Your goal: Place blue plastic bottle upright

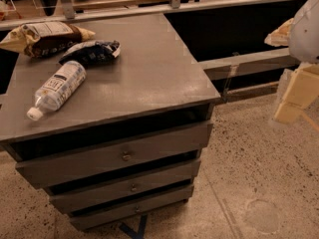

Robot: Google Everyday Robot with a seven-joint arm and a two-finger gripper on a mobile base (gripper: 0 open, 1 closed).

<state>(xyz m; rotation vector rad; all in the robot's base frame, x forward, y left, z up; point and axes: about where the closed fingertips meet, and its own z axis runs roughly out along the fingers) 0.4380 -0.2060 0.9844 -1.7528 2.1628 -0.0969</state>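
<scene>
The blue plastic bottle (58,89) lies on its side on the left part of the grey drawer cabinet's top (149,73). Its white cap points toward the front left edge, and its white label faces up. My gripper (294,96) shows at the right edge of the camera view as tan finger pieces under a white arm housing. It hangs over the floor, well to the right of the cabinet and far from the bottle. It holds nothing that I can see.
A dark blue snack bag (90,52) lies just behind the bottle. A tan-and-brown chip bag (45,37) lies at the back left corner. The cabinet has three drawers (124,156). A low dark shelf (239,29) stands behind on the right. Speckled floor (259,183) lies around it.
</scene>
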